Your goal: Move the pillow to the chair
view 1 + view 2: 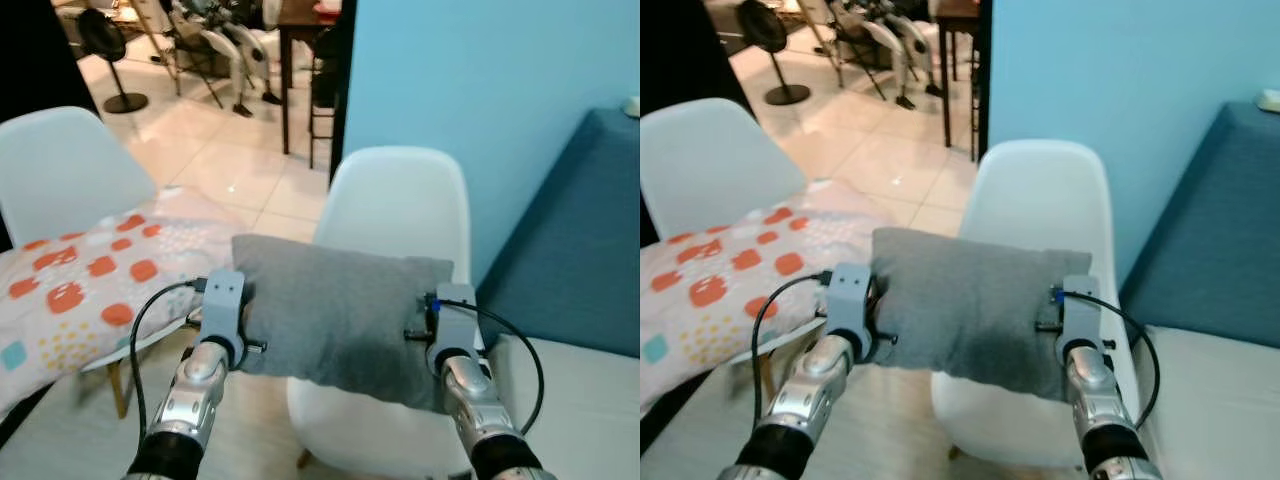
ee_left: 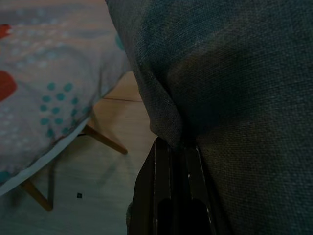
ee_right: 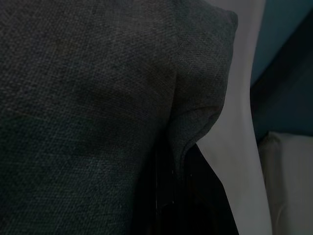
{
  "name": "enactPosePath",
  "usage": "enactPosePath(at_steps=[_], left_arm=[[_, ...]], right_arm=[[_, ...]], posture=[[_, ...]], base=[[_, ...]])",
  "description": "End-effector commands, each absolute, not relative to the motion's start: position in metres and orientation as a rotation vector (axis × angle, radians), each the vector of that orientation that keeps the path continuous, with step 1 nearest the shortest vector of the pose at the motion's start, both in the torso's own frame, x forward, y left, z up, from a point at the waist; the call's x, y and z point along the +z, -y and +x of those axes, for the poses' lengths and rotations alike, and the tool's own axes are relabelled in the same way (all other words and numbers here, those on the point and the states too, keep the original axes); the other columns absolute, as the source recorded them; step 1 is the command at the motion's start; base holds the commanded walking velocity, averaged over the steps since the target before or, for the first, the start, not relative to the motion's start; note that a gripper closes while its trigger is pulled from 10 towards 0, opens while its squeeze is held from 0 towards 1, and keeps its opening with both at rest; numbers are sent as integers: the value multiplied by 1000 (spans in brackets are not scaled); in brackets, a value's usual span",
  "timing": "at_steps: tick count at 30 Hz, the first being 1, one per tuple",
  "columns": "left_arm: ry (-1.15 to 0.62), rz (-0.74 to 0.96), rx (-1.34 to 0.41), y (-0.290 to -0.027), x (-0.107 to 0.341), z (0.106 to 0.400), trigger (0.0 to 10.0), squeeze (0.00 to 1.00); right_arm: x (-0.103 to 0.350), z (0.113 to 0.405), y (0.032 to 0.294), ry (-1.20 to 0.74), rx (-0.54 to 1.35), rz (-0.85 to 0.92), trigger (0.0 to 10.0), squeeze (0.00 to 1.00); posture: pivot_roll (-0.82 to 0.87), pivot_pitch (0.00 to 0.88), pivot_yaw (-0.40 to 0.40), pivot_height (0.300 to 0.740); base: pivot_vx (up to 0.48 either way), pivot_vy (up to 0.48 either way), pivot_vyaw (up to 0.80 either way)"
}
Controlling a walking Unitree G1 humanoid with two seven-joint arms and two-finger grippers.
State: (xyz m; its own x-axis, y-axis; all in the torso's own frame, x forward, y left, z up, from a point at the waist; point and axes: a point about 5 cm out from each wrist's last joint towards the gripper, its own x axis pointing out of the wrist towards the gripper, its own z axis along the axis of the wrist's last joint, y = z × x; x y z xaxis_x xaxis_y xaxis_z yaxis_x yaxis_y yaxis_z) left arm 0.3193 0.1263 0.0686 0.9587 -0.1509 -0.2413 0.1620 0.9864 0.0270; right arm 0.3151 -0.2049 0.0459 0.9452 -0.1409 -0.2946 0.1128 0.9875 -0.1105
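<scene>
A grey pillow point(image 1: 340, 310) hangs over the seat of a white shell chair point(image 1: 400, 205), held from both sides. My left gripper point(image 1: 252, 345) is shut on the pillow's left edge; its black fingers point(image 2: 168, 196) pinch a fold of the grey cloth point(image 2: 230, 78). At the opposite edge my right gripper point(image 1: 420, 335) is shut on the pillow, and the grey fabric point(image 3: 88, 98) bunches over its fingers with the white chair point(image 3: 234, 147) just behind.
A second white chair point(image 1: 60, 165) to the left carries a cushion with red and orange spots point(image 1: 90, 275). A blue wall point(image 1: 480, 90) rises behind, with a blue sofa point(image 1: 580, 240) at the right. Tiled floor point(image 1: 230, 150) leads to a fan and table legs farther back.
</scene>
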Motion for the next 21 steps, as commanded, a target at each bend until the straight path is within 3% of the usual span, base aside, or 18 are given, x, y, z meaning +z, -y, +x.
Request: enactPosePath(at_steps=[1, 9, 21], left_arm=[[-236, 65, -200, -117, 70, 320, 10000, 0], [-232, 69, -209, -117, 72, 321, 10000, 0], [-231, 82, -224, -113, 74, 323, 10000, 0]], right_arm=[[43, 313, 203, -309, -126, -90, 10000, 0], [40, 309, 202, -314, -134, -84, 10000, 0], [40, 309, 204, -317, -140, -85, 10000, 0]], posture=[[-8, 94, 27, 740], [-11, 94, 34, 740], [-9, 92, 34, 740]], base=[[0, 0, 0], [0, 0, 0], [0, -346, 0]])
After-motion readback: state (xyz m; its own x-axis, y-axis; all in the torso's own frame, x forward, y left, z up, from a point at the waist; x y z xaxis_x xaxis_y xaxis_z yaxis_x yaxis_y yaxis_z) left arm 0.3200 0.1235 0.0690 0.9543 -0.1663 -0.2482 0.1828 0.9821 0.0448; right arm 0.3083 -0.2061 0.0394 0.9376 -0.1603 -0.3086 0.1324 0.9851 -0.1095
